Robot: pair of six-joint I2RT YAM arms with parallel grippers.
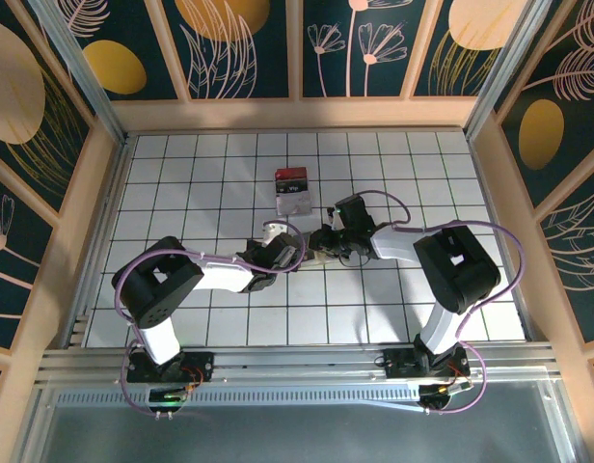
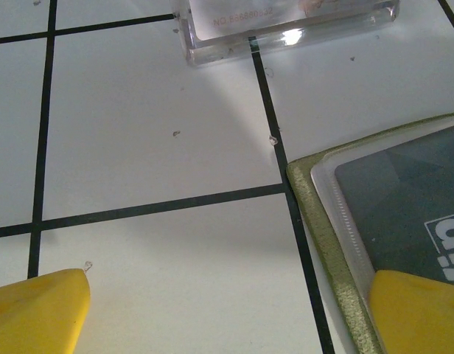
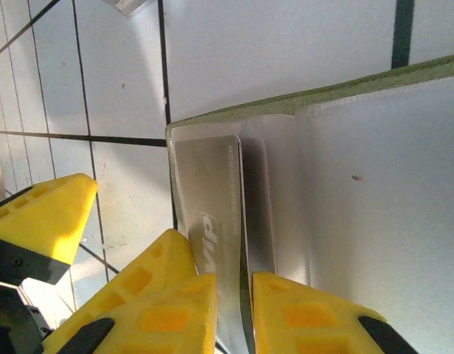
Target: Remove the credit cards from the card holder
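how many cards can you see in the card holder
1: a dark grey VIP card under the clear sleeve, between the jaws of the right gripper. More may be hidden.

You're in a robot test cell, a lab setup: a white table (image 1: 229, 318) ruled in a black grid, boxed in by wood-framed wall panels (image 1: 249, 48) painted with flowers and gold discs. The left arm (image 1: 157, 289) and right arm (image 1: 456, 265), both cabled, stand bolted to an aluminium rail (image 1: 297, 359) at its near edge.
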